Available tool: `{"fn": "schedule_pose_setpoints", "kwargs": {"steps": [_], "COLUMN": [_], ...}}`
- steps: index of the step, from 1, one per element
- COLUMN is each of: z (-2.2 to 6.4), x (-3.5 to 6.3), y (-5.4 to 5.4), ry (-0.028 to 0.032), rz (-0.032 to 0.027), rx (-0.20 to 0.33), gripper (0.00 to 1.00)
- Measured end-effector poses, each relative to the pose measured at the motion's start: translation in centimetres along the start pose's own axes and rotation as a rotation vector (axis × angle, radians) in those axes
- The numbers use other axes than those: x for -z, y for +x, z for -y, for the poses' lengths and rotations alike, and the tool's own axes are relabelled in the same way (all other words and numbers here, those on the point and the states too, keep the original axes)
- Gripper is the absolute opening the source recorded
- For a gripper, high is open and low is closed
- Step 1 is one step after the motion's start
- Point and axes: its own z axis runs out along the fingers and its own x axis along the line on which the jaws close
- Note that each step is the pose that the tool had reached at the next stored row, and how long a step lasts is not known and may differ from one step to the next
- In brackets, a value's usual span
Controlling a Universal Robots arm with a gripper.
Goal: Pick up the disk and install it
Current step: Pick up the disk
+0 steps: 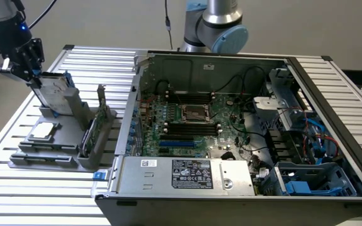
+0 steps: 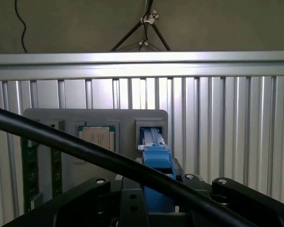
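Up at ten o'clock in the exterior view, the black gripper [image 1: 30, 77] is clamped on the top edge of the rectangular silver-grey metal hard drive [image 1: 56, 94]. The hard drive stands tilted, with its lower end at the slot of the grey plastic parts holder [image 1: 49, 157]. In the wrist view, its blue rail [image 2: 157, 163] sits between the jaws, directly over that slot.

The lift should go well if the pull follows the hard drive's own lean, so the rails do not bind in the slot. The grip should stay square. The thin green circuit card [image 1: 88, 136], at three o'clock from the hard drive, needs clearance, as does the small square silver chip [image 1: 45, 132] at six o'clock.
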Motion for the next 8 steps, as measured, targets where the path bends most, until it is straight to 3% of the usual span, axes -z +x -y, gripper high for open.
{"fn": "schedule_pose_setpoints", "kwargs": {"steps": [8], "z": [0.02], "x": [3.06], "y": [-0.1], "ry": [-0.0003], "rz": [0.0], "rx": [0.0], "gripper": [0.33]}}
